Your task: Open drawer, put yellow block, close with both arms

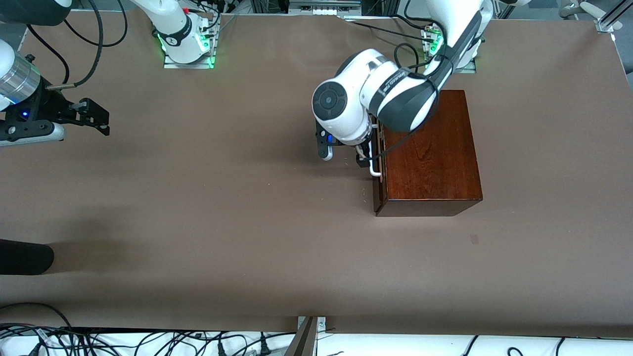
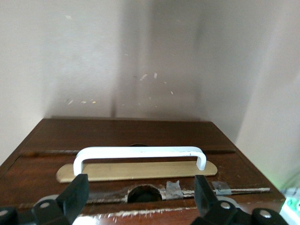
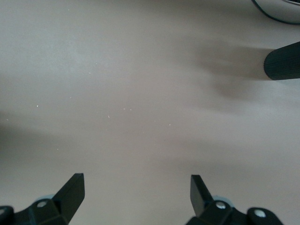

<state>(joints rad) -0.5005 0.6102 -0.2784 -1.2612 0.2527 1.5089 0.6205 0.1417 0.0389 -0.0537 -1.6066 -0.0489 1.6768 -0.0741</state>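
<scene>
The dark mahogany box [image 1: 430,153] stands toward the left arm's end of the table. Its drawer [image 1: 379,190] looks pushed in, its front flush with the box. The white bar handle [image 1: 376,170] faces the middle of the table. My left gripper [image 1: 363,157] is well above the table in front of the drawer, largely hidden under its own wrist. In the left wrist view the gripper [image 2: 140,192] is open and the handle [image 2: 140,152] lies just ahead of its fingertips, untouched. My right gripper [image 1: 101,118] waits open and empty over bare table at the right arm's end, as the right wrist view [image 3: 137,187] shows. The yellow block is out of view.
A black rounded object [image 1: 24,257] pokes in over the table edge at the right arm's end, nearer the front camera; it also shows in the right wrist view [image 3: 283,61]. Cables [image 1: 148,341] lie along the table's near edge. The brown table cover [image 1: 222,198] spreads between the arms.
</scene>
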